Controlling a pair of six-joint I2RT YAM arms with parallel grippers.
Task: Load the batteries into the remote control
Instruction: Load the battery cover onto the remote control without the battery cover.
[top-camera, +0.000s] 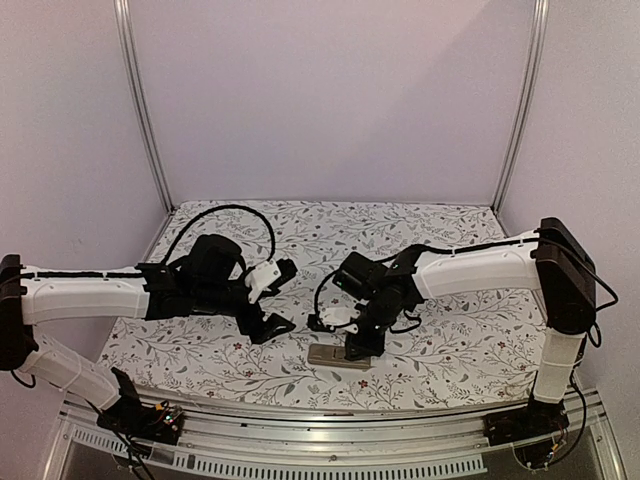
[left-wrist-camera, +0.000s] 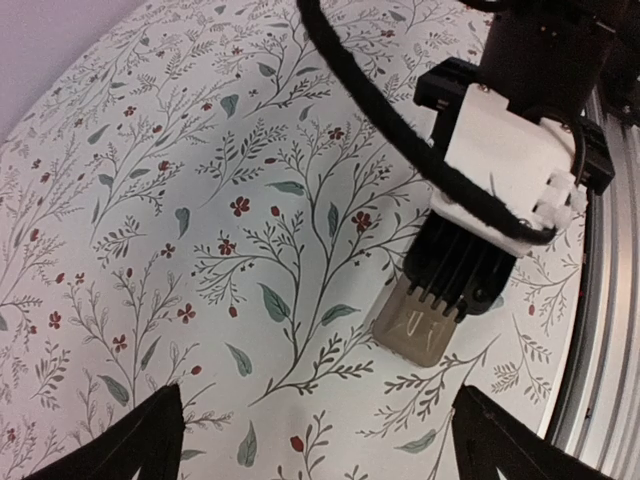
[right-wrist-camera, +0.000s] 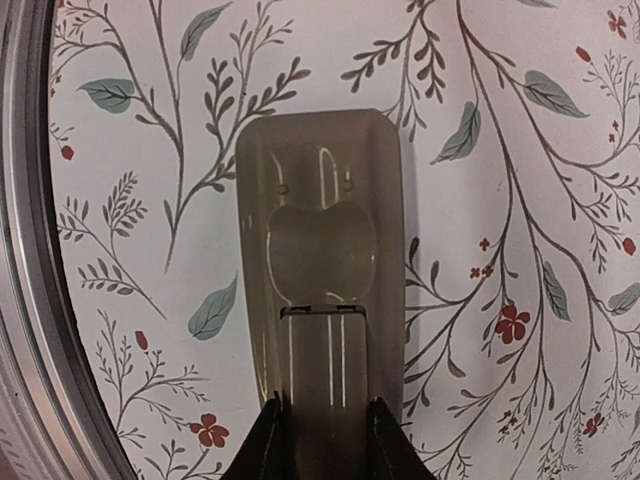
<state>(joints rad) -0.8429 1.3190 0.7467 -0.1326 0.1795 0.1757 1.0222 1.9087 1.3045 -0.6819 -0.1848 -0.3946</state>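
One remote control (top-camera: 328, 355) is lying flat close to the table's (top-camera: 200, 350) near edge, about midway along it. Its long axis is running along that edge, and its free end is pointing toward the left arm's side.

The right arm is reaching in from the right edge with its forearm stretching leftward and its wrist bending down. The right gripper (top-camera: 360, 345) is clamping the remote's other end, with its fingers (right-wrist-camera: 262, 440) pressing on the two long sides of the narrow panel on the remote's back.

The left arm is stretching rightward above the flowered cloth. The left gripper (top-camera: 270, 300) is hovering near the remote with its jaws spread wide, grasping nothing.

The remote is showing its tan-grey back, with rounded corners, a shallow rounded hollow at mid-length and a ribbed panel toward the gripped end.
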